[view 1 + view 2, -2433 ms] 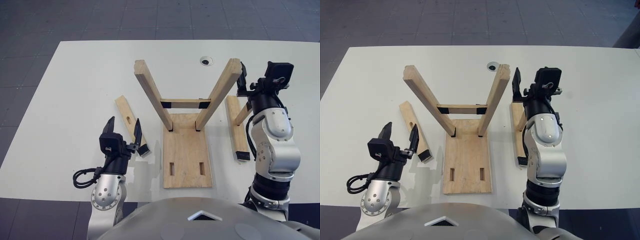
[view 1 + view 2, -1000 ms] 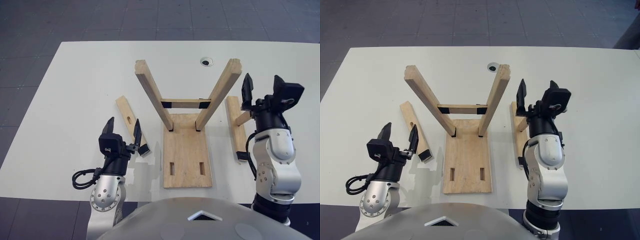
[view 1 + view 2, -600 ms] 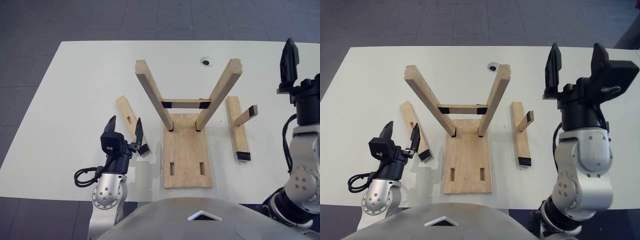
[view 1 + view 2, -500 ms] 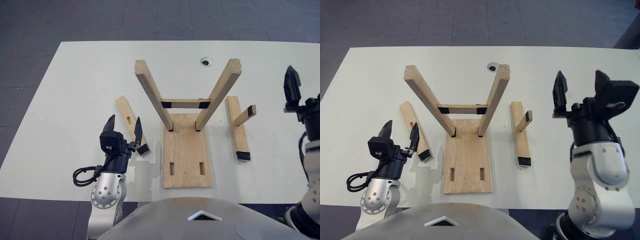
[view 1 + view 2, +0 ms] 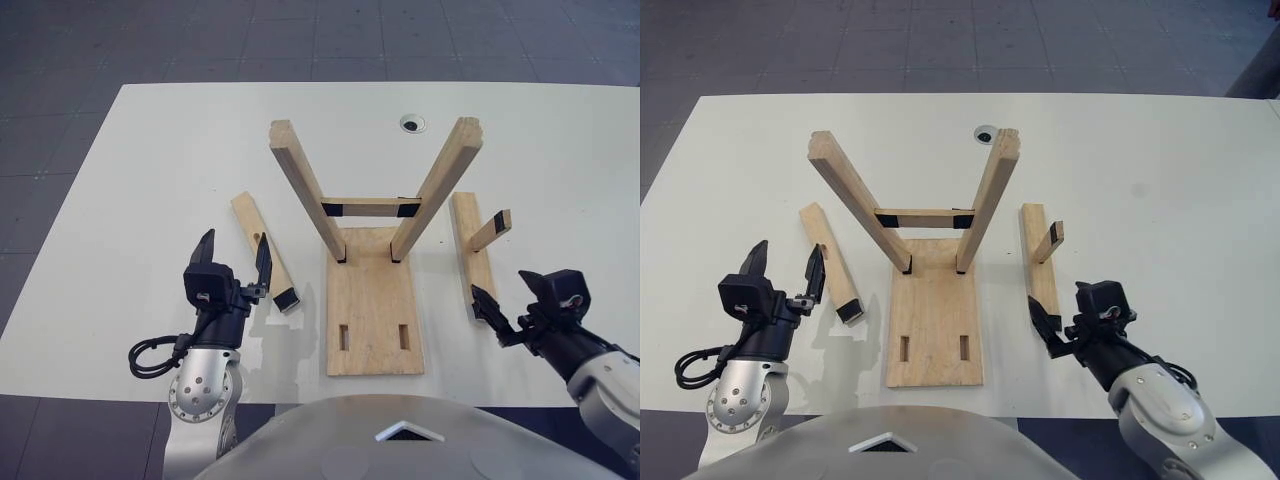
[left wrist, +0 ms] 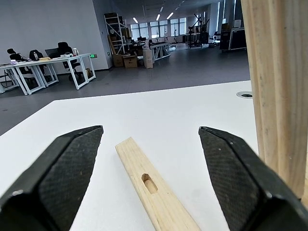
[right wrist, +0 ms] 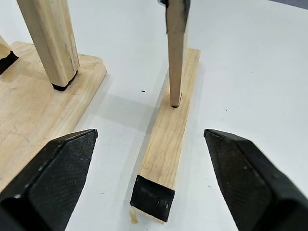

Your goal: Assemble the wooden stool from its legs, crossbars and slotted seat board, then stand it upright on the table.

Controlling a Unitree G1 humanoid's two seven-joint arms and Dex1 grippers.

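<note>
Over on the left, the left end effector (image 5: 236, 238) hangs low near the front edge of the surface (image 5: 150, 150), fingers spread wide and holding nothing. Just beyond it lies a loose leg (image 5: 262, 250), flat, with its slot facing up. It looks a light, stiff, dry stick, best pinched across its narrow sides about midway.

In the middle the seat board (image 5: 373, 320) lies flat with two legs (image 5: 305, 190) standing in its far slots, tied by a crossbar (image 5: 370, 208). I'd guess those joints are only pressed in, so knocks matter.

On the right a second leg (image 5: 470, 255) lies flat with a short crossbar (image 5: 490, 230) pegged in, likely lopsided when lifted. The right end effector (image 5: 500, 290) sits at its near end, wide open and empty.

There's plenty of bare surface to the left and right, while the front edge is close.
</note>
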